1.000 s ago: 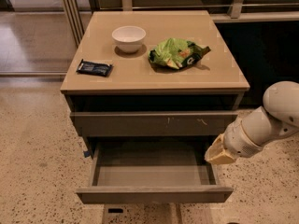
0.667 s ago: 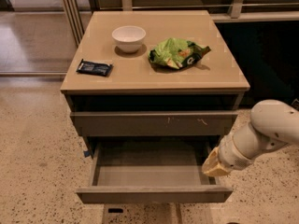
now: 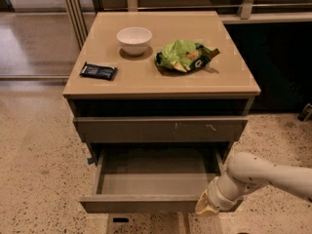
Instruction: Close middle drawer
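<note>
The middle drawer (image 3: 146,203) is pulled far out of the cabinet, its plain grey-brown front facing me and its bare box interior (image 3: 156,179) showing. My gripper (image 3: 206,207) comes in from the lower right on a white arm (image 3: 263,174) and sits at the right end of the drawer's front, at its outer face. Above it, the wider front with pale scratch marks (image 3: 161,129) stands nearly shut.
On the cabinet top (image 3: 224,77) sit a white bowl (image 3: 134,39), a green chip bag (image 3: 184,55) and a dark snack bar (image 3: 98,71). Speckled floor lies left and right. A dark cabinet stands at the right.
My gripper has moved down and forward, from beside the drawer's right wall to the right end of its front. The drawer looks unmoved.
</note>
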